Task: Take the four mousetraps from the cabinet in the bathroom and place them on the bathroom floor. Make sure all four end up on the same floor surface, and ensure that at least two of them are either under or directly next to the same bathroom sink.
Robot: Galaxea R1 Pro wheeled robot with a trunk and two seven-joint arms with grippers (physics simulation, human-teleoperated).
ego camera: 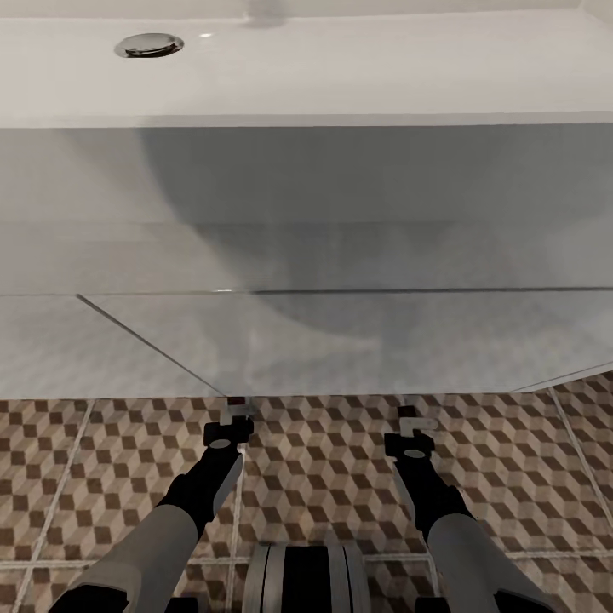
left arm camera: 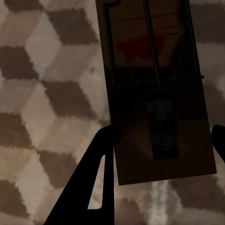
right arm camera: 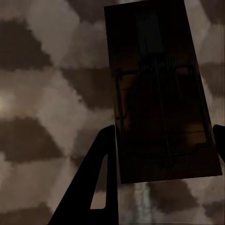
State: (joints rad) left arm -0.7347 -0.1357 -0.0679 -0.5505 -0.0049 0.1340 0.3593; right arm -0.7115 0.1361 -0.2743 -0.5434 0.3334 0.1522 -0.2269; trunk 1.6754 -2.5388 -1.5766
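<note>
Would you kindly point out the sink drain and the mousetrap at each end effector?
sink drain [ego camera: 149,45], head view, on its chrome ring.
left mousetrap [left arm camera: 159,93], left wrist view, on the spring at mid-board.
right mousetrap [right arm camera: 161,103], right wrist view, on the wooden board's middle.

Two arms: pale grey forearm shells, black wrist sections, white-and-black blocks at left gripper [ego camera: 236,415] and right gripper [ego camera: 409,419]. Fingers [left arm camera: 96,183] flat black, triangular cutout.

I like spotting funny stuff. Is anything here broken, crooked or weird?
Nothing looks broken. Each hand has a mousetrap between its fingers: left hand with one mousetrap, right hand with another, over the patterned floor right by the white sink.
</note>
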